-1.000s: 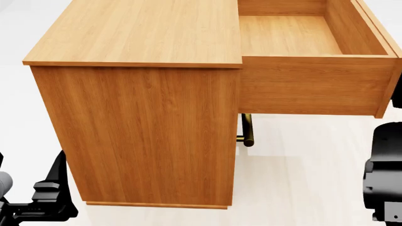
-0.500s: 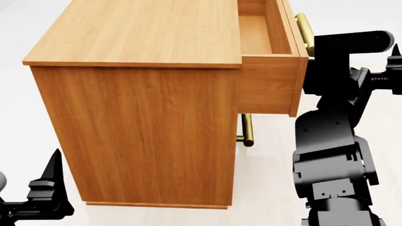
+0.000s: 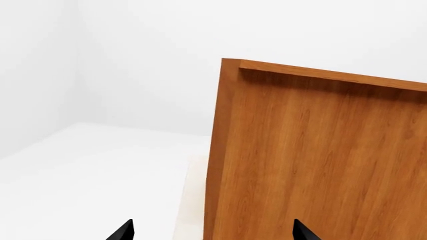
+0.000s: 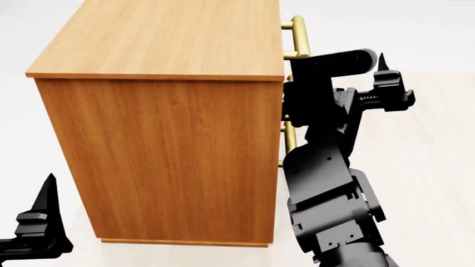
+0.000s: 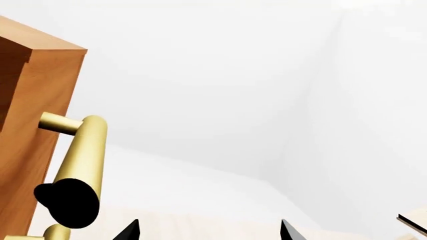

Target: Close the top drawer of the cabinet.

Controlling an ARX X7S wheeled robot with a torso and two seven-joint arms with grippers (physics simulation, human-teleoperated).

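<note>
The cabinet (image 4: 163,139) stands in front of me, its front facing right. The top drawer is pushed in flush; only its brass handle (image 4: 298,34) sticks out at the upper front edge. My right gripper (image 4: 387,83) is open and empty, just off the cabinet front, with the arm close against that front. In the right wrist view the top handle (image 5: 81,159) is beside the open right gripper (image 5: 208,234). My left gripper (image 4: 39,222) is open and empty, low beside the cabinet's near side (image 3: 320,160), and also shows in the left wrist view (image 3: 212,235).
The lower drawer's brass handle (image 4: 290,139) shows partly behind my right arm (image 4: 326,183). Pale floor (image 4: 430,167) lies to the right of the cabinet, and white floor (image 3: 87,170) to its left.
The top drawer has slid from partly open to fully in. My right arm has moved left with it, up against the cabinet front. The left gripper has shifted slightly.
</note>
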